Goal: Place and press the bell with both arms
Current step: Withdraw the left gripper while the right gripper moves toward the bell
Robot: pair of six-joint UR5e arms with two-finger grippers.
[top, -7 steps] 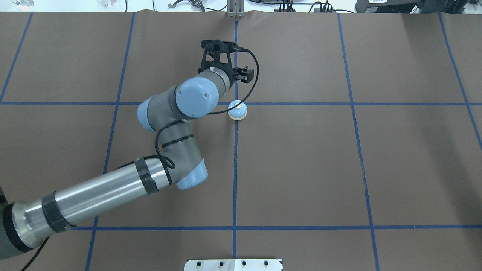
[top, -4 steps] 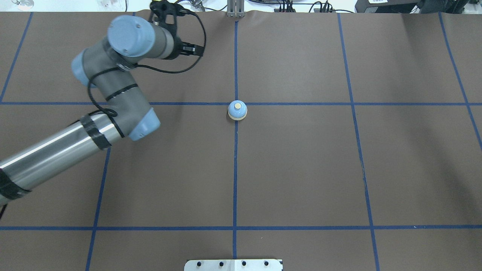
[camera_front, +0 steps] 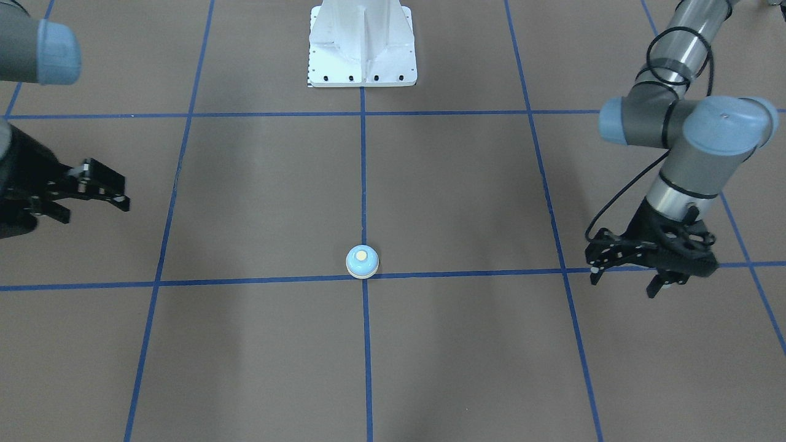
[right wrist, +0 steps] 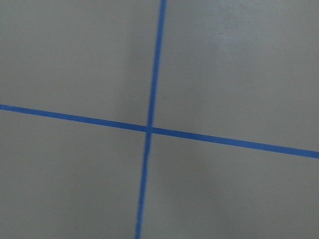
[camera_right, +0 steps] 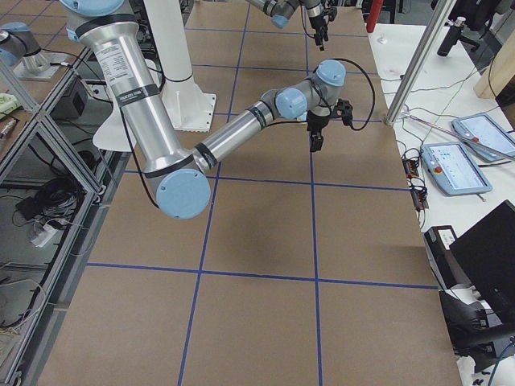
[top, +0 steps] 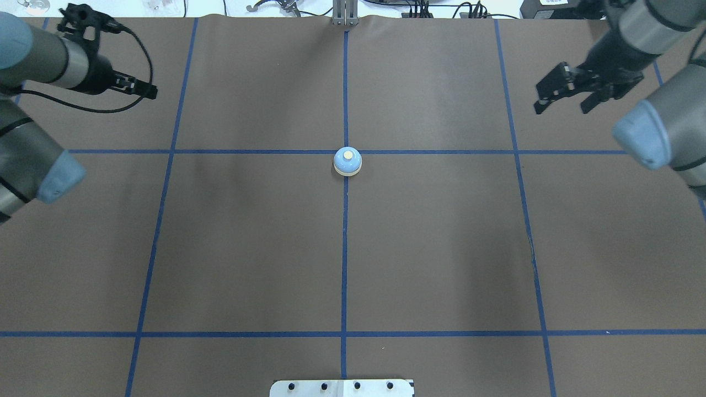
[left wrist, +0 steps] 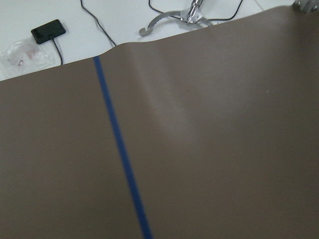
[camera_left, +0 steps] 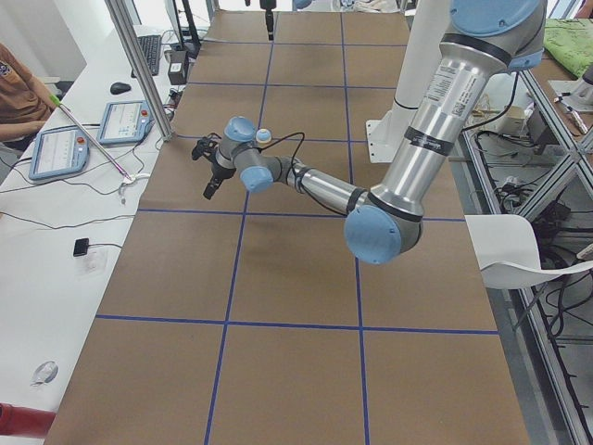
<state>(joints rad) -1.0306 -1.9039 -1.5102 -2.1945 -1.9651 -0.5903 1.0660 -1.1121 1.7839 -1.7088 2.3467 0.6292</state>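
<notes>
One bell (top: 347, 161) stands upright and free at mid-surface, on the centre tape line (top: 345, 248) just beside its crossing with the far cross line, button (top: 347, 156) up. It is judged small, light and rigid. The smooth dome would likely slip from a high pinch, so a hold low across the dome, just above the base rim, looks safest. The button should be pushed straight down, lest the bell skid. The surface (top: 441, 248) is brown, flat and gridded in blue. The left end effector (top: 149, 91) hangs at far left, well apart from the bell, fingers spread and grasping nothing. The right end effector (top: 562, 103), at far right, is likewise released and empty. Placement appears done; pressing is not yet begun.
</notes>
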